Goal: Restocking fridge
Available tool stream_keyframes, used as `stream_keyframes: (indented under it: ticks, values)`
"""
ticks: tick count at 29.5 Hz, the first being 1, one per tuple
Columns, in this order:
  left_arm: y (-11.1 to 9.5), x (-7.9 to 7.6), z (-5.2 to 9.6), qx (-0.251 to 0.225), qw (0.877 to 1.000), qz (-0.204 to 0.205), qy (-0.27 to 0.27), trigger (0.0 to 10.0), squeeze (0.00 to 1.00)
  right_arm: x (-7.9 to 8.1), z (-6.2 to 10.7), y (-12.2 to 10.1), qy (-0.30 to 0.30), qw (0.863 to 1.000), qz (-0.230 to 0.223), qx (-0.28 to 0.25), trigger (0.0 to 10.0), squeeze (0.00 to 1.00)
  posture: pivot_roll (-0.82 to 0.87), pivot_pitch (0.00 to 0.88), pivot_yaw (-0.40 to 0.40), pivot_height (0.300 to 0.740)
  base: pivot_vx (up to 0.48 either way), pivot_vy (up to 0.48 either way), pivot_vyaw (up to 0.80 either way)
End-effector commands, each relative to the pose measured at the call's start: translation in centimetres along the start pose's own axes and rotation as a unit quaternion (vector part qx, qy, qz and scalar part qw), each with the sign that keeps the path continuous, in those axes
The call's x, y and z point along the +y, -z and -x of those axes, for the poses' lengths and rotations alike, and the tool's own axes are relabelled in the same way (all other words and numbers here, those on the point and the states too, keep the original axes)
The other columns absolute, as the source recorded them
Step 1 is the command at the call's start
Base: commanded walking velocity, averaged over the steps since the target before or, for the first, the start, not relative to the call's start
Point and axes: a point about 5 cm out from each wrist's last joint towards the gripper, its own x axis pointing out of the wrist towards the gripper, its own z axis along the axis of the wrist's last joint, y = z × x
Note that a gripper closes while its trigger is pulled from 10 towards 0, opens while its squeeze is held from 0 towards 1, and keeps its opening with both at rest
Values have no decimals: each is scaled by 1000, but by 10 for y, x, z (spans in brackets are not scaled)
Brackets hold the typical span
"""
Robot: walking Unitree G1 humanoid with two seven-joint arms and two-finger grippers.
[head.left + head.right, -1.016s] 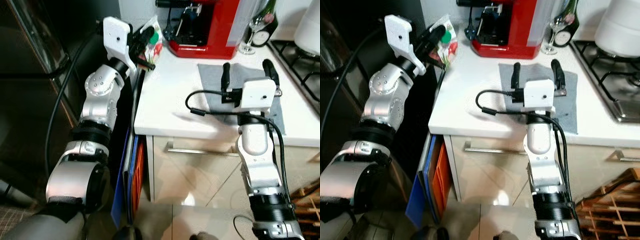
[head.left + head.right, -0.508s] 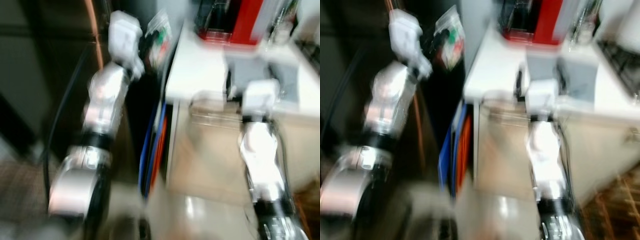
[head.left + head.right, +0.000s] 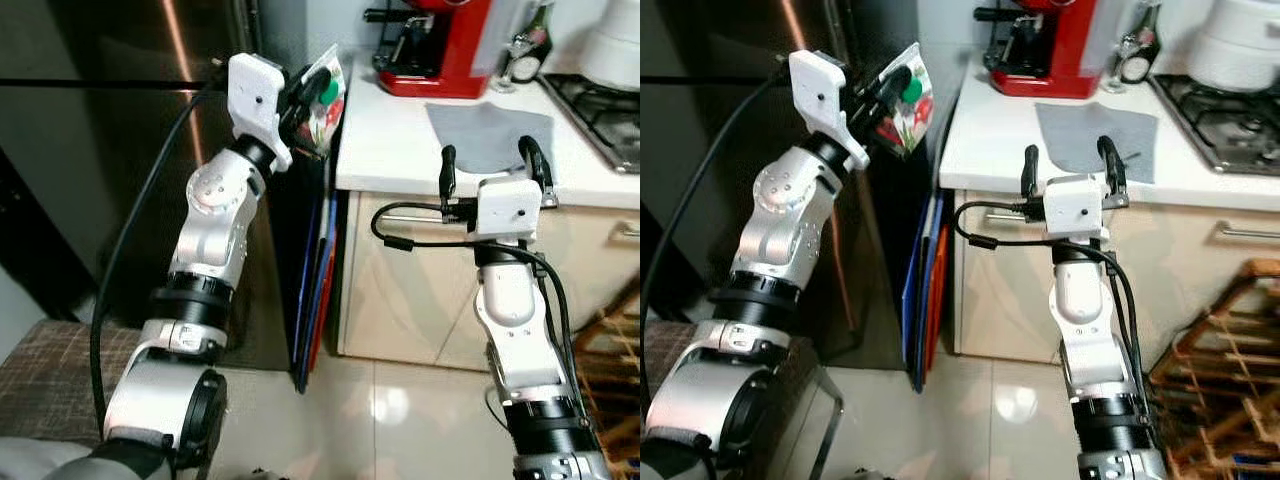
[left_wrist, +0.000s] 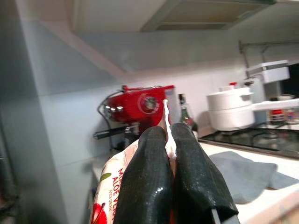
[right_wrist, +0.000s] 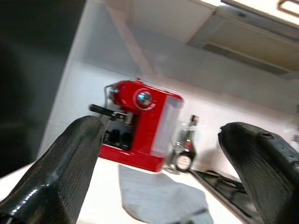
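- Left gripper [image 3: 308, 92] raised high, fingers pinched tight on a food pouch [image 3: 325, 95], held at about 11 o'clock in the head views, between the dark steel fridge [image 3: 120, 150] and the white counter [image 3: 400, 130] edge.
- Pouch print hard to read: green and red graphics in the eye views; left wrist view gives part of a label, "ALOE VER...", the rest cut off behind the fingers [image 4: 145, 186].
- Left wrist view shows the pouch's top seam squeezed between the two pads; eye views can't resolve that contact.
- Right gripper [image 3: 493, 165] at 3 o'clock, fingers spread wide, holding nothing, just in front of the counter edge near the grey cloth [image 3: 485, 132].
- Red coffee machine [image 3: 440, 45] at 1 o'clock, top cropped in eye views; right wrist view shows it whole, with a dark bottle [image 5: 187, 149] beside it.
- White pot [image 4: 231, 109] on the hob in the left wrist view; cropped at the eye views' corner.
- Blue and orange flat boards [image 3: 315, 280] wedged between fridge and cabinet; what they are, can't tell.
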Motion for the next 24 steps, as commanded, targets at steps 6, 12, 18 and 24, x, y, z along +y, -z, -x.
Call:
stream_keyframes:
  ticks: [6, 12, 18, 24]
  values:
    - [0, -2, 5, 6, 1000, 16, -4, 10000, 0, -3, 2, 9, 6, 999, -16, 29, 10000, 518, -194, 0, 38, 740, 0, 0, 0]
    - [2, -5, 5, 10, 1000, 26, 0, 10000, 0, -6, -2, 14, 9, 999, -21, 40, 10000, 514, -202, 0, 32, 740, 0, 0, 0]
    - [-3, -9, 6, 6, 1000, 17, 6, 10000, 0, -10, -6, 28, 36, 993, -73, 91, 10000, 514, -149, 0, 13, 740, 0, 0, 0]
    - [-1, -6, 15, 17, 1000, 9, 5, 10000, 0, -10, -9, 32, 44, 991, -78, 100, 10000, 514, -118, 0, 3, 740, 0, 0, 0]
